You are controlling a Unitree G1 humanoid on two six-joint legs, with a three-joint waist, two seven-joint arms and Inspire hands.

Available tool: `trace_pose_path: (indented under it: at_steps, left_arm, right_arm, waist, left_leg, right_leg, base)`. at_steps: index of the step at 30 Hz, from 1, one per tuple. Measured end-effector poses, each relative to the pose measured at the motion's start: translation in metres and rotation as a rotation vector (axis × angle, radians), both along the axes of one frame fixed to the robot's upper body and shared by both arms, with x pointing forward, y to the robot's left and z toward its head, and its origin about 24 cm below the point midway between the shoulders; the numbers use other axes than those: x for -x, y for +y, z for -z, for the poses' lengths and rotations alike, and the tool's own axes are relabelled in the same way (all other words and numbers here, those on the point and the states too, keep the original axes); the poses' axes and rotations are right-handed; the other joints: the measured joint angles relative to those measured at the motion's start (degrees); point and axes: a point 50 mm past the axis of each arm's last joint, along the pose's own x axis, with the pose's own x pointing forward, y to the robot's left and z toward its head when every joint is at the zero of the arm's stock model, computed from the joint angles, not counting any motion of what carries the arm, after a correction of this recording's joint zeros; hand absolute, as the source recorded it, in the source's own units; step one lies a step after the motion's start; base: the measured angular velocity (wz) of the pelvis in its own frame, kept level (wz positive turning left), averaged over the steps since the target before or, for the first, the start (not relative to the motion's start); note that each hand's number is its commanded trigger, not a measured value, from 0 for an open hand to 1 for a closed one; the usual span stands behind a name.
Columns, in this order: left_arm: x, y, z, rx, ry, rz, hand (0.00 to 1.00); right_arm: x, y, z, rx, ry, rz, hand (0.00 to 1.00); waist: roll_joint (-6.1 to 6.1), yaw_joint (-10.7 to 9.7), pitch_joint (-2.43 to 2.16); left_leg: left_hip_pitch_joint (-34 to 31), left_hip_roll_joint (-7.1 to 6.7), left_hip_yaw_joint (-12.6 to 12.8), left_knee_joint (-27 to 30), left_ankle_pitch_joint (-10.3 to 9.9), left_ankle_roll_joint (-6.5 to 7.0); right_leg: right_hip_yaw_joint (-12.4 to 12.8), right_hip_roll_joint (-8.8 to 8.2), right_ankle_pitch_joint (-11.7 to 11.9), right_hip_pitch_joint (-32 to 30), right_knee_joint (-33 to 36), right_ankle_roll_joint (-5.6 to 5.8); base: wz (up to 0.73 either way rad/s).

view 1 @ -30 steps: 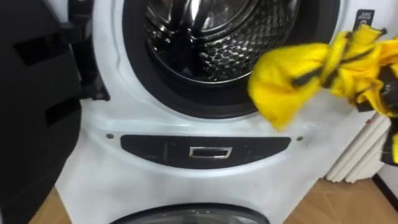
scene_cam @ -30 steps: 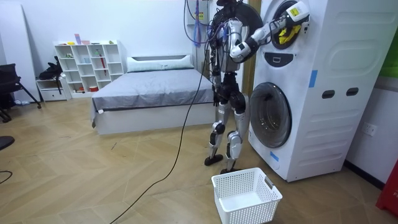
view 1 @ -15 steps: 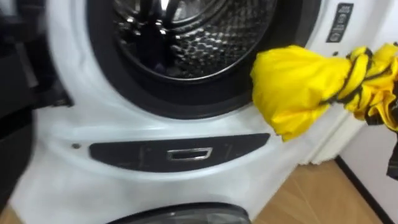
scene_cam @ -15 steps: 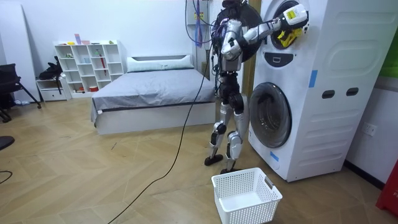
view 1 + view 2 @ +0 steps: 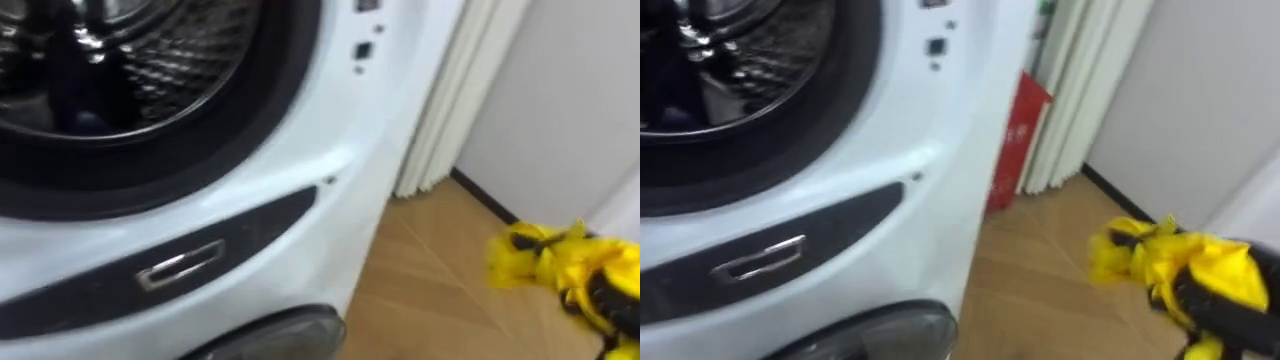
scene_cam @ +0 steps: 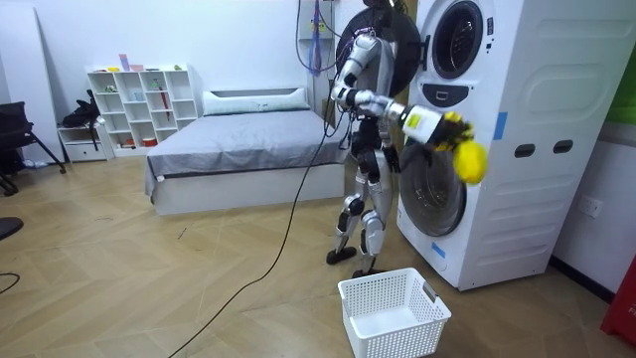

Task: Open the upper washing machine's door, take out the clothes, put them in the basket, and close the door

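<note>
Yellow garment (image 6: pixel 469 161) pulled clear of the drum and lowered

The right hand (image 6: pixel 444 127), closed round the cloth, has swung from the upper drum's (image 6: pixel 459 38) mouth down to the level of the lower door (image 6: pixel 434 189). The head camera has turned right, following it.

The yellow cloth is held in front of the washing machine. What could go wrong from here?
1. The right robot hand holds the yellow cloth as a loose bunch; part of it could slip out.
2. The white basket stands on the floor, not under the cloth in the room view, so an early release would probably miss it.
3. The robot hand looks close to the washing machine and could bump it.
</note>
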Motion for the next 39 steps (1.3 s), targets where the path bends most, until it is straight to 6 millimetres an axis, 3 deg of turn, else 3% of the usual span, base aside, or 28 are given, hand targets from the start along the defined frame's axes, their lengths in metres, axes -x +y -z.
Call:
trace_pose_path:
  at_steps: [4,6,9,11,16,18,20,26,31,33,34,35,39]
  left_arm:
    - [-0.005,-0.005,0.001,0.012,-0.002,0.028,0.00]
    - [-0.008,-0.011,0.002,0.033,-0.010,0.053,0.00]
    - [-0.007,-0.012,0.003,0.045,-0.011,0.051,0.00]
    - [-0.007,-0.014,0.003,0.063,-0.016,0.036,0.00]
    - [-0.010,-0.015,0.003,0.072,-0.027,0.038,0.00]
    - [-0.010,-0.017,0.004,0.081,-0.036,0.037,0.00]
    - [-0.012,-0.019,0.004,0.091,-0.044,0.045,0.00]
    - [-0.025,-0.028,0.004,0.118,-0.076,0.067,0.00]
    - [-0.036,-0.034,0.004,0.133,-0.111,0.077,0.00]
    - [-0.037,-0.038,0.004,0.142,-0.123,0.071,0.00]
    - [-0.038,-0.040,0.005,0.153,-0.138,0.053,0.00]
    - [-0.039,-0.040,0.005,0.158,-0.146,0.042,0.00]
    - [-0.040,-0.045,0.005,0.169,-0.160,0.018,0.00]
  right_arm:
    - [0.012,0.006,0.040,-0.096,0.123,0.073,1.00]
    - [0.018,0.009,0.061,-0.114,0.210,0.093,1.00]
    - [0.029,0.008,0.079,-0.145,0.280,0.155,1.00]
    - [0.034,0.007,0.087,-0.149,0.307,0.189,1.00]
    - [0.036,0.006,0.100,-0.137,0.333,0.251,1.00]
    - [0.033,0.007,0.104,-0.140,0.346,0.252,1.00]
    - [0.033,0.007,0.109,-0.148,0.360,0.265,1.00]
    - [0.011,0.011,0.114,-0.171,0.337,0.280,1.00]
    - [0.000,0.010,0.118,-0.160,0.339,0.287,1.00]
    - [-0.004,0.010,0.119,-0.165,0.334,0.294,1.00]
    - [-0.006,0.010,0.118,-0.163,0.326,0.297,0.75]
    - [-0.008,0.011,0.118,-0.163,0.322,0.297,0.02]
    - [-0.014,0.012,0.119,-0.177,0.320,0.317,0.00]
  waist:
    - [0.75,-1.12,0.19]
    - [1.98,-1.21,0.16]
    - [3.67,-1.15,-0.11]
    - [4.60,-1.46,0.00]
    - [6.60,-1.92,-0.07]
    - [7.66,-2.14,0.27]
    - [8.67,-2.31,-0.16]
    - [10.46,-2.21,0.36]
    - [12.37,-1.95,0.35]
    - [12.81,-1.96,0.27]
    - [13.07,-1.91,0.24]
    - [13.07,-1.86,0.26]
    - [13.22,-1.71,0.25]
  left_leg:
    - [-0.82,-0.20,-0.68,0.19,0.01,0.00]
    - [-1.60,-0.65,-1.77,0.15,0.01,0.02]
    - [-2.22,-1.32,-2.39,0.12,0.01,0.02]
    - [-2.74,-1.63,-3.19,0.09,0.01,0.03]
    - [-5.12,-2.38,-3.61,0.01,-0.10,0.24]
    - [-5.93,-2.67,-3.66,0.03,-0.10,0.26]
    - [-7.05,-2.82,-3.66,0.04,-0.09,0.30]
    - [-10.26,-3.92,-4.28,0.86,0.49,1.28]
    - [-13.29,-4.16,-5.31,2.02,0.44,1.45]
    - [-14.52,-4.92,-6.03,2.06,0.99,2.38]
    - [-15.21,-5.15,-6.61,2.07,1.08,2.54]
    - [-15.50,-5.27,-6.70,2.06,1.14,2.65]
    - [-16.57,-5.41,-6.78,2.07,1.42,3.05]
  right_leg:
    - [0.87,0.22,-0.02,-1.47,0.92,-0.01]
    - [1.87,0.27,0.21,-2.52,0.96,0.35]
    - [3.11,0.59,0.01,-4.07,2.31,0.72]
    - [3.61,0.59,0.04,-4.52,2.40,0.88]
    - [5.51,1.00,0.35,-7.71,3.16,1.58]
    - [5.57,0.92,0.59,-8.88,3.91,1.64]
    - [5.78,0.80,0.68,-10.02,4.10,1.77]
    - [5.48,0.06,0.41,-14.21,6.91,2.02]
    - [5.63,-0.06,-0.26,-17.10,8.42,2.27]
    - [5.70,-0.40,-0.75,-18.98,10.18,2.20]
    - [5.94,-0.46,-0.76,-19.88,10.67,2.22]
    - [6.04,-0.45,-0.78,-20.29,10.93,2.23]
    - [5.96,-0.45,-0.54,-21.40,11.07,2.62]
  base:
    - [-0.14]
    - [-0.16]
    - [-0.26]
    - [-0.19]
    - [-0.17]
    - [-0.13]
    - [0.00]
    - [0.03]
    - [0.14]
    - [0.05]
    - [0.05]
    - [0.00]
    - [0.00]
